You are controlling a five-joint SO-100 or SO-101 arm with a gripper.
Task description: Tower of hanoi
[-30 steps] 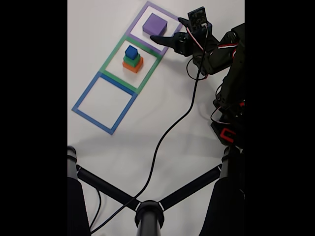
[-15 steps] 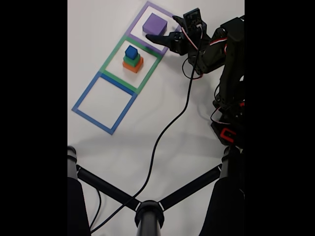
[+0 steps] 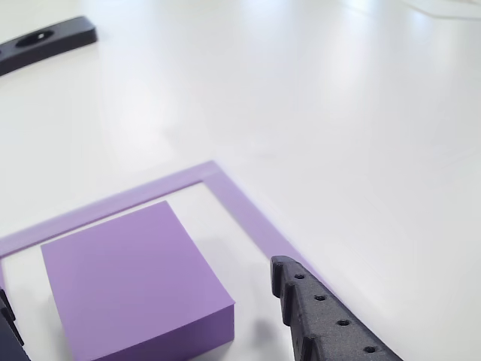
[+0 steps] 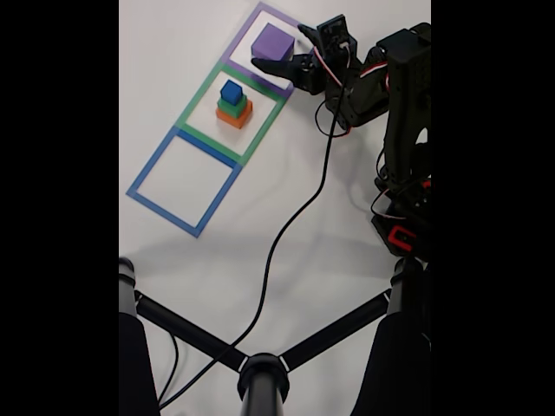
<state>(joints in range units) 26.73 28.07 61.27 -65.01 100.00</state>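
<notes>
White and glossy, the tabletop (image 4: pixel 260 217) carries three square outlines of flat tape in a diagonal row as we see it in the fixed view: a purple frame (image 4: pixel 245 39) at the top, a green frame (image 4: pixel 201 94) in the middle and a blue frame (image 4: pixel 156 165) lowest. We find the purple block (image 4: pixel 271 42), a broad, low, matte slab with crisp edges, lying inside the purple frame. Inside the green frame stands a small tower: an orange block (image 4: pixel 235 116) at the bottom, a green block (image 4: pixel 231 107) on it and a blue block (image 4: pixel 231 91) on top, each smaller than the one beneath.

We see the black arm (image 4: pixel 403 113) rising along the right side of the fixed view and bending over towards the purple frame, wires looping round its joints and a black cable (image 4: pixel 286 234) trailing across the tabletop. Its hand (image 4: pixel 279 48) reaches level with the purple block, fingers spread apart, one on either side of the block and clamped on nothing. In the other view we look along those fingers: one studded black finger (image 3: pixel 323 316) lies just right of the block, with a gap between them, and the tip of the second shows at the lower left edge. The block's top (image 3: pixel 128 278) looks smooth and even there.

Black tripod legs (image 4: pixel 260 364) cross the bottom of the fixed view.
</notes>
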